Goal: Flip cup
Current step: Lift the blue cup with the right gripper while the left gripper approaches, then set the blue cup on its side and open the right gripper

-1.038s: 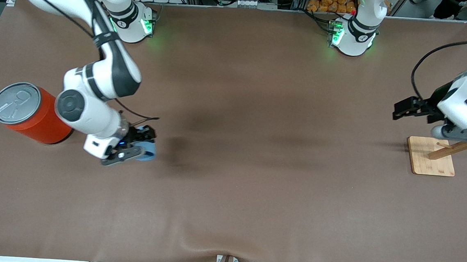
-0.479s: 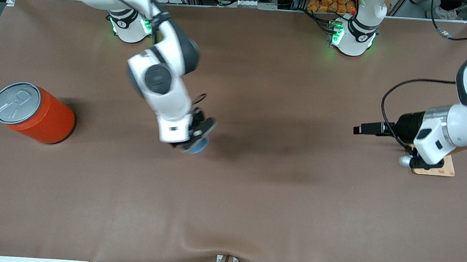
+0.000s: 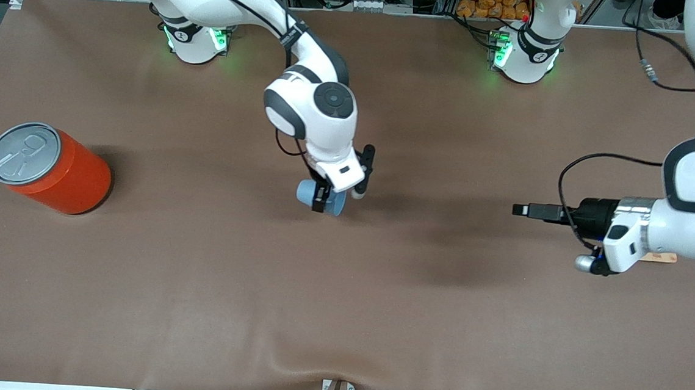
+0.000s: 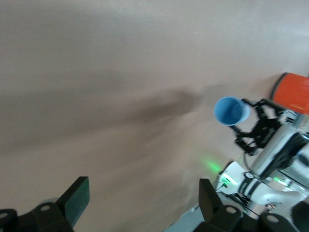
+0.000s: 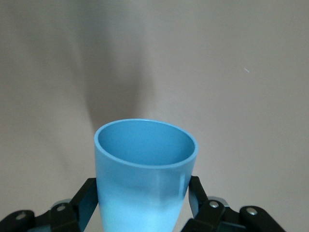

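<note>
While our right gripper (image 3: 330,201) pinches the small light blue tapered cup (image 3: 321,197) above mid-table, our left gripper (image 4: 140,200) waits. Its fingers are spread wide.

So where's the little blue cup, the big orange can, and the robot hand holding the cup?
light blue cup (image 5: 145,169): right wrist view, on its outer wall below the rim.
orange can (image 3: 73,179): front view, on its orange side.
right gripper (image 3: 330,199): front view, between its fingertips.

The light blue cup (image 3: 321,197) has been carried from beside the red-orange can (image 3: 49,168) to mid-table by the right gripper (image 3: 322,200); the left gripper (image 3: 524,210) has been swung inward.
</note>
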Motion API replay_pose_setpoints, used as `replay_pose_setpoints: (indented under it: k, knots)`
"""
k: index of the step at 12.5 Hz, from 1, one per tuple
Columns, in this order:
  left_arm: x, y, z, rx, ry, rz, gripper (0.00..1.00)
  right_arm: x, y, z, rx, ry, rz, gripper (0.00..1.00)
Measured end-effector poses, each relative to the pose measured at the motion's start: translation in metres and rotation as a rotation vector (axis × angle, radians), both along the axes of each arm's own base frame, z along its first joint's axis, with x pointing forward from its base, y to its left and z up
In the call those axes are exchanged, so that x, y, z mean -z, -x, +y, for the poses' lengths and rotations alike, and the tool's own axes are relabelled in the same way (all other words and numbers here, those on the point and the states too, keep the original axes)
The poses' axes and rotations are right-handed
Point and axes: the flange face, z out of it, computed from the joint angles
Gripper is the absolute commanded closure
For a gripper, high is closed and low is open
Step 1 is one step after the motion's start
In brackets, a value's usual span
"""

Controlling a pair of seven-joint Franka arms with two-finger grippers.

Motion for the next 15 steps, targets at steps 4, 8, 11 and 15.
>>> replay_pose_setpoints:
  k: [4, 8, 11, 15]
  knots:
    - [0.020, -0.006, -0.012, 0.014, 0.025, -0.014, 0.00, 0.041, 0.034, 0.039, -0.127, 0.016, -0.015, 0.84]
    - [0.018, -0.007, -0.011, 0.020, 0.006, -0.024, 0.00, 0.069, 0.057, 0.059, -0.177, 0.016, 0.001, 0.84]
    - [0.018, -0.007, -0.011, 0.020, 0.005, -0.024, 0.00, 0.078, 0.065, 0.063, -0.189, 0.024, 0.012, 0.82]
    - [0.020, -0.006, -0.013, 0.029, -0.005, -0.022, 0.00, 0.089, 0.067, 0.064, -0.174, 0.028, 0.020, 0.47]
